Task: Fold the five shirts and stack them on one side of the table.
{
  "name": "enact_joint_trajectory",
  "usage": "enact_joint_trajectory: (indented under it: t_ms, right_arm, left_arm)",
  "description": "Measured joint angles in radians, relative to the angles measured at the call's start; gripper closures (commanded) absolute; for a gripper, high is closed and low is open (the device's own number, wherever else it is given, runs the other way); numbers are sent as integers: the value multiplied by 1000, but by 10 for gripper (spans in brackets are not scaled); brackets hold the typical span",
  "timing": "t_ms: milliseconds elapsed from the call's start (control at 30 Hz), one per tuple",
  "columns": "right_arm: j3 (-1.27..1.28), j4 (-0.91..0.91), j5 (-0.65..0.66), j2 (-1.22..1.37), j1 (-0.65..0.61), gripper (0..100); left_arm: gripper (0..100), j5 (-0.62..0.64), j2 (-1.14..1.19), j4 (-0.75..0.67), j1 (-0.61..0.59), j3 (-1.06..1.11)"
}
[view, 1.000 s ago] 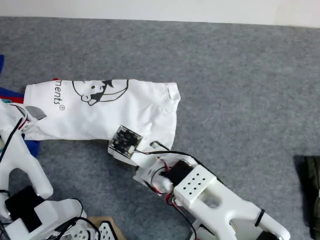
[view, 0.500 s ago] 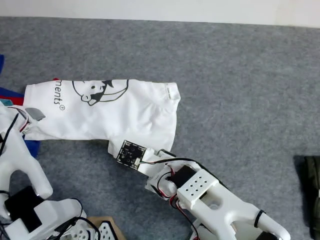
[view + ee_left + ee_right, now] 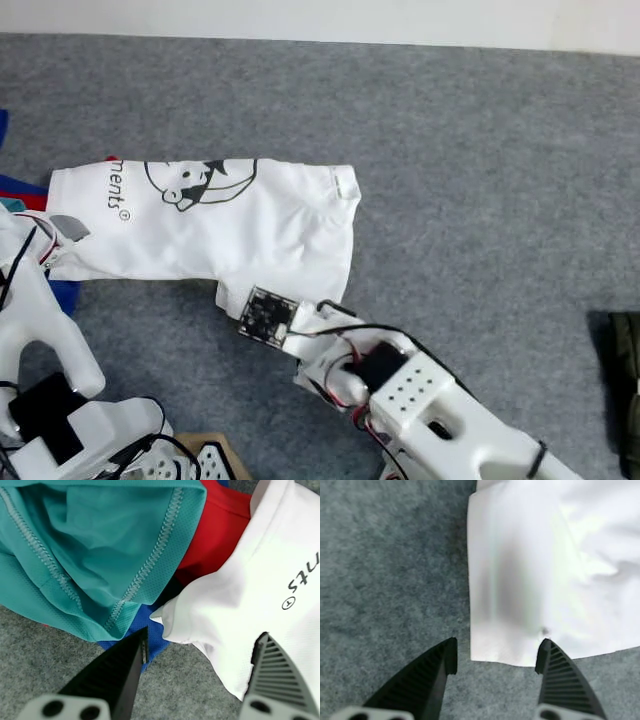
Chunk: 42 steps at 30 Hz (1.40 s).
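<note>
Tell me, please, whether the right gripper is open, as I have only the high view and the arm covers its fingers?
Observer: Yes, the right gripper is open at a corner of the white shirt, one finger over the cloth, the other over the grey table.
Operator: And is the left gripper open?
Observer: The left gripper is open too, above the white shirt's edge.
Operator: What lies beside that edge?
Observer: A teal shirt, a red shirt and a blue shirt, bunched together.
</note>
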Motion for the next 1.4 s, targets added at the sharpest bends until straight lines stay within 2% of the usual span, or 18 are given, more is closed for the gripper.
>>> enact_joint_trajectory:
  t_ms: [233, 500, 567, 733, 767, 933, 1233, 1400]
  right_arm:
    - [38, -38, 0, 15, 0, 742]
    - [-6, -115, 0, 269, 0, 747]
    - [-37, -130, 0, 331, 0, 789]
    - [-94, -137, 2, 410, 21, 985]
    - [-104, -140, 2, 413, 35, 995]
    - [-118, -155, 2, 381, 87, 983]
    - [-124, -155, 2, 235, 110, 984]
    - [-290, -155, 2, 298, 164, 984]
  left_arm:
    - [671, 0, 0, 0, 0, 0]
    - [671, 0, 0, 0, 0, 0]
    - [671, 0, 0, 0, 0, 0]
    - [671, 0, 0, 0, 0, 0]
    - [671, 0, 0, 0, 0, 5]
    - [671, 0, 0, -48, 0, 57]
    - [671, 0, 0, -71, 3, 94]
    - [671, 0, 0, -71, 3, 94]
